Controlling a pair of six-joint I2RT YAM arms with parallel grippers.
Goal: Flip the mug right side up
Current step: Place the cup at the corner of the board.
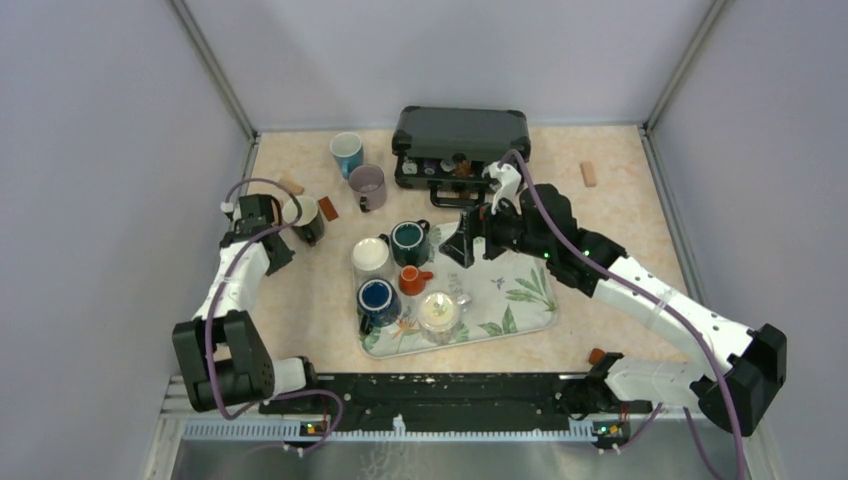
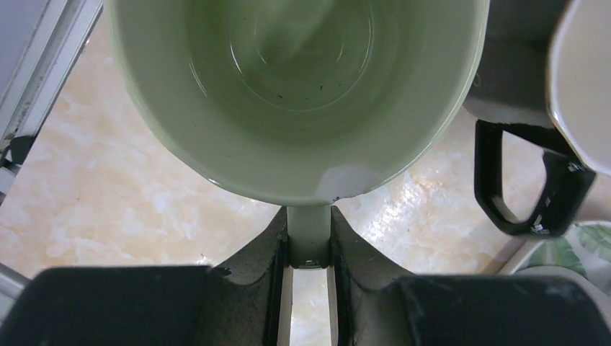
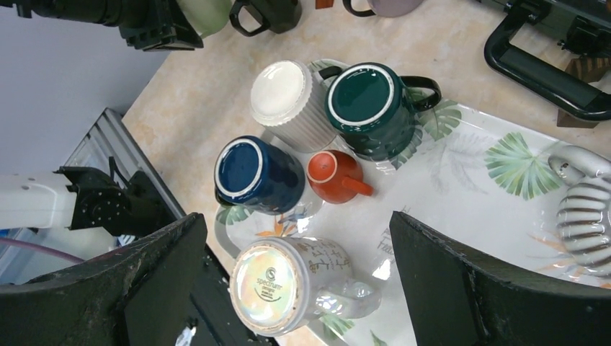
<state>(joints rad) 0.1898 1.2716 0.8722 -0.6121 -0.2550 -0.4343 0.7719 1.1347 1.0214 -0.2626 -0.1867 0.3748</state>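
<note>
The left claw (image 2: 308, 249) pinches the green mug (image 2: 302, 94) just ahead, apparently mid-turn and not yet set upright, while the right claw (image 3: 295, 238) gapes wide, empty.

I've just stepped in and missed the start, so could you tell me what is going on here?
The left hand grips a pale green mug by its handle, next to a black mug. The right hand hangs open above the leaf-print tray, where five mugs sit upside down.
</note>
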